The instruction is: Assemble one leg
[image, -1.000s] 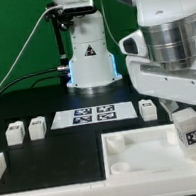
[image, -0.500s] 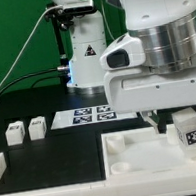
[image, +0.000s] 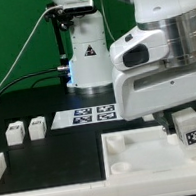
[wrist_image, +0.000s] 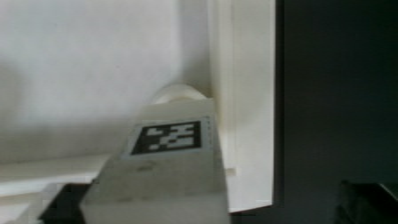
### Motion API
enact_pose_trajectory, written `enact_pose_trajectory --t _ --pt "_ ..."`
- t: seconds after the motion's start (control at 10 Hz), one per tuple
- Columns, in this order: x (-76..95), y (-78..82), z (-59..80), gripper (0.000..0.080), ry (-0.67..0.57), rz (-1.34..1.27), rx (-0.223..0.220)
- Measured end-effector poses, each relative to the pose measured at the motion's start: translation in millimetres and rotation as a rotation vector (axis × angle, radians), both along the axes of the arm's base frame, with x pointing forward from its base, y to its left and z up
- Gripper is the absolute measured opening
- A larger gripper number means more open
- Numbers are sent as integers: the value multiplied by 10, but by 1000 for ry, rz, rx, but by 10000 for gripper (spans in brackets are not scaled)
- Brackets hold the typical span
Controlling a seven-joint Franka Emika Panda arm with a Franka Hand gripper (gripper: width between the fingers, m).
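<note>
The arm (image: pixel 158 52) is looming over the exterior view's right, its wrist pointing down at the right part of the tray (image: pixel 123 149). The gripper (wrist_image: pixel 210 206) is sitting around the leg (image: pixel 189 132), but its jaws are not pinching it yet. The leg, a small white block, is showing a black-and-white tag. It is standing slightly tilted, near the tray's right side.
</note>
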State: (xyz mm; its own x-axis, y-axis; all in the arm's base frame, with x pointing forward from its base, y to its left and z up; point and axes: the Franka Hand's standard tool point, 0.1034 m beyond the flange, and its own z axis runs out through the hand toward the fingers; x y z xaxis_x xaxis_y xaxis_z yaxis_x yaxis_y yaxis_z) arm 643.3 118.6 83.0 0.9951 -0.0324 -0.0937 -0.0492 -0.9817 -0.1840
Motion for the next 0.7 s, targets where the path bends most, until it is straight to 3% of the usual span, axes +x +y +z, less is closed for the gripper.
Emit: enact_pose_trajectory --t 0.1,0.2,0.3,0.4,0.7 --pt "-1 -3 -3 516 0 0 0" --pt "-1 -4 -3 516 1 0 0" --pt "-2 -7 -4 377 1 0 -1" --pt "-2 -40 -12 307 1 -2 -6" --pt "-2 -68 -19 302 10 -67 -13"
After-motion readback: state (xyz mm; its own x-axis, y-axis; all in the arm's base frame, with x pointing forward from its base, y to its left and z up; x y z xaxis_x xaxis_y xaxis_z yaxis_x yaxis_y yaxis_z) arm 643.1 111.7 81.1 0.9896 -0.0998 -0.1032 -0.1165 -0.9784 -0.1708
